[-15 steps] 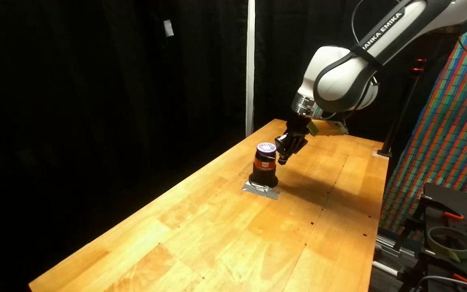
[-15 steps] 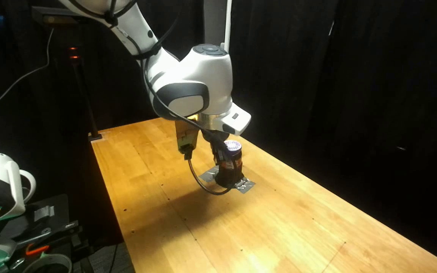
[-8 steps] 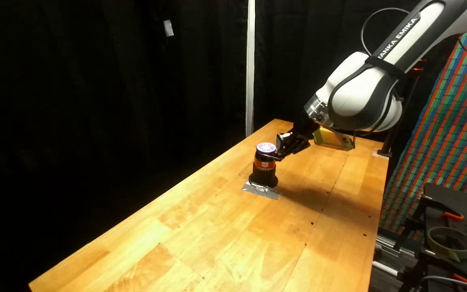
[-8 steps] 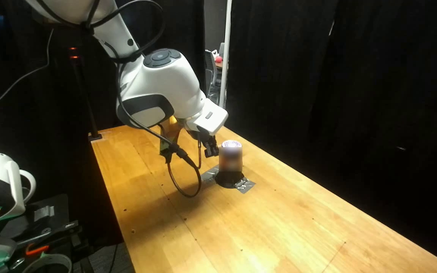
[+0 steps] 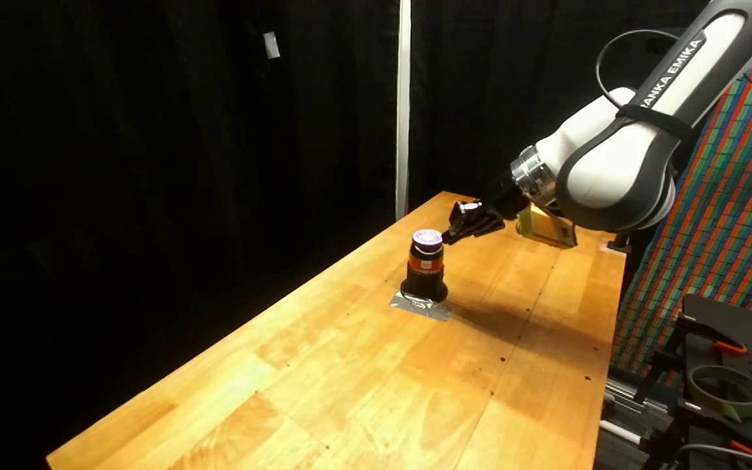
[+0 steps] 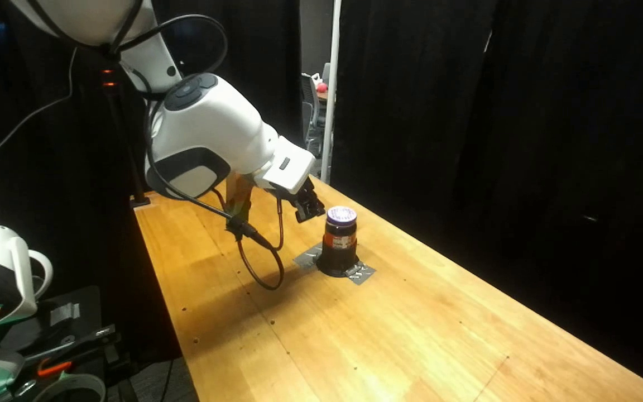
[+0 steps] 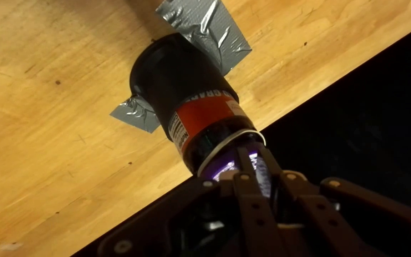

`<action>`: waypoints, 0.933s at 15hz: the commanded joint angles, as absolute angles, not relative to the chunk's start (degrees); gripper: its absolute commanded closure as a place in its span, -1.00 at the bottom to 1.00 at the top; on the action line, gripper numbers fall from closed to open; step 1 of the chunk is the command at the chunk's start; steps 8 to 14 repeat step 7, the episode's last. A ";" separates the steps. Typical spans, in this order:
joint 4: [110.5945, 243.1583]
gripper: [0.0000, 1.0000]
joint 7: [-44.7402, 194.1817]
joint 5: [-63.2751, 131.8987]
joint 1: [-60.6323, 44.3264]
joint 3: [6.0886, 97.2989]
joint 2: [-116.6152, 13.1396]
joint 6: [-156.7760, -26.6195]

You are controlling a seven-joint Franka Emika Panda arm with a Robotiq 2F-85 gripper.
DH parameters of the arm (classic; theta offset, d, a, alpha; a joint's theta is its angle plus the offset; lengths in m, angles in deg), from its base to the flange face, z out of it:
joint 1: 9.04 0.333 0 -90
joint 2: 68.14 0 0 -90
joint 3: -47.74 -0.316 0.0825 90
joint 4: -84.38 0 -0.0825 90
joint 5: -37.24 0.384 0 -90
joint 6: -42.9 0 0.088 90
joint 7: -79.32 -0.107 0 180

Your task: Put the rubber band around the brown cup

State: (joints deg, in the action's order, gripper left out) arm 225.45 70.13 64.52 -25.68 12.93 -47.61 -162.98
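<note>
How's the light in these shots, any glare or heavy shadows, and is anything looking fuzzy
In both exterior views, the table glows brightest toward the camera, the curtain sinks almost to black, and a soft-edged shadow lies across the wood; in the wrist view, the silver tape shows white glare streaks, while the claw is dark and looks slightly out of focus.

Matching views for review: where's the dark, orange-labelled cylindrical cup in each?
In an exterior view: cup slightly lower right of centre.
In an exterior view: cup lower right of centre.
Wrist view: cup slanting across the middle.
Shared landmark: shiny grey tape at its base.
</note>
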 commanded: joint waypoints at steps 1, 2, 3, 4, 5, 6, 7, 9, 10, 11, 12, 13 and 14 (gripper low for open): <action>228.43 0.72 67.06 60.26 -28.60 10.52 -45.41 -173.31; 229.03 0.72 66.55 59.39 -28.84 10.60 -44.86 -175.28; 230.23 0.22 60.24 54.35 -22.51 18.62 -47.16 -172.99; 230.77 0.20 58.24 51.72 -23.40 18.84 -47.84 -168.68; 229.32 0.59 58.34 52.28 -19.61 22.29 -47.06 -170.02; 229.70 0.42 56.66 50.32 -19.39 23.26 -46.83 -169.30; 229.95 0.27 56.06 49.66 -19.36 23.67 -46.74 -169.10; 229.95 0.27 56.06 49.66 -19.36 23.67 -46.74 -169.10; 229.95 0.27 56.06 49.66 -19.36 23.67 -46.74 -169.10; 229.95 0.27 56.06 49.66 -19.36 23.67 -46.74 -169.10; 229.95 0.27 56.06 49.66 -19.36 23.67 -46.74 -169.10; 229.95 0.27 56.06 49.66 -19.36 23.67 -46.74 -169.10; 229.95 0.27 56.06 49.66 -19.36 23.67 -46.74 -169.10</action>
